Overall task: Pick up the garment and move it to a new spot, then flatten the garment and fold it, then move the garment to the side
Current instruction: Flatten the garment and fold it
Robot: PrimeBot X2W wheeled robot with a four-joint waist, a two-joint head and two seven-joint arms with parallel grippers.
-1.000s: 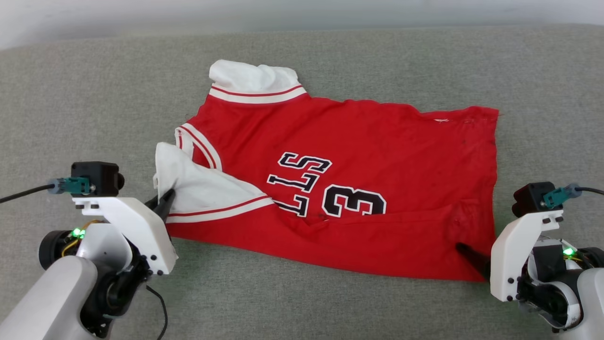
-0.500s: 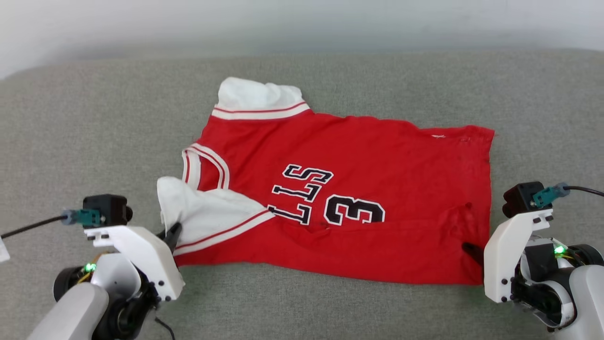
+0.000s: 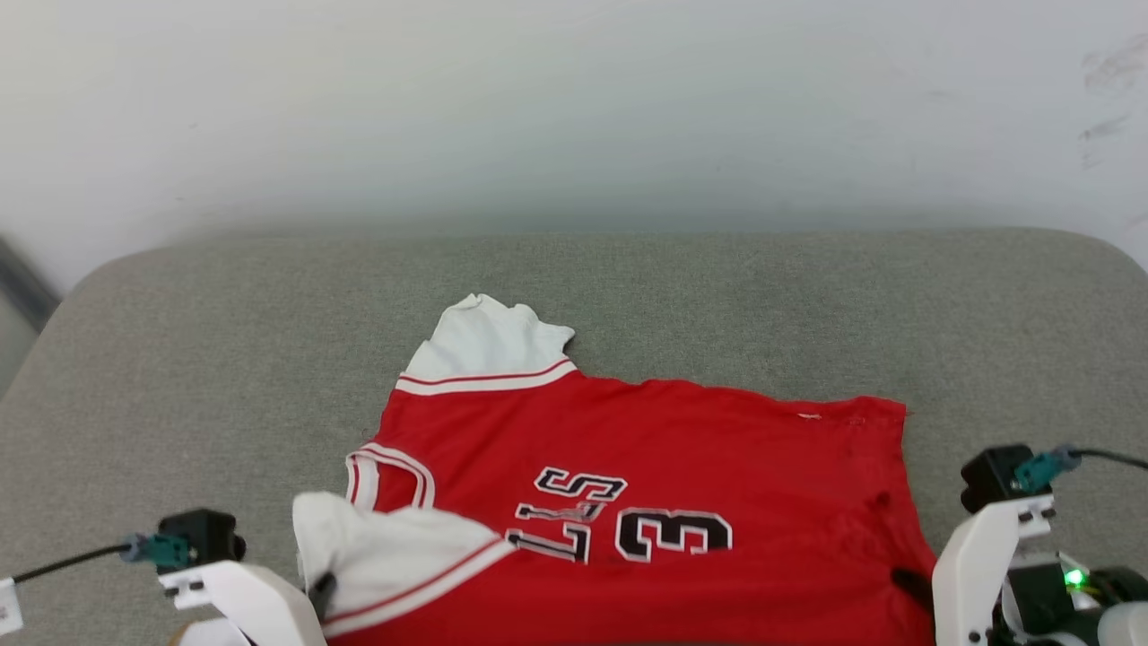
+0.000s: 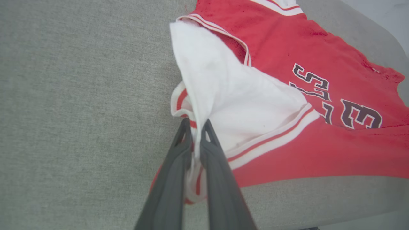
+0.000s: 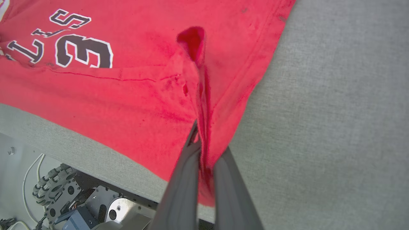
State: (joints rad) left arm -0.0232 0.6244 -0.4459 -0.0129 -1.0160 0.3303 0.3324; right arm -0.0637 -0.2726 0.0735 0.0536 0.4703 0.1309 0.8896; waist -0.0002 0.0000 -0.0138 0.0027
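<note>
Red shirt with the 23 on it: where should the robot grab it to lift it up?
By its two near corners, from the near edge. The shirt lies flat, so the white sleeve folded over on the left and the hem corner on the right bunch into ridges to pinch. The left claw and right claw are shut there.

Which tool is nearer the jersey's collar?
Left. Left tool pinches the white sleeve beside the collar; right tool grips the hem at the far end.
</note>
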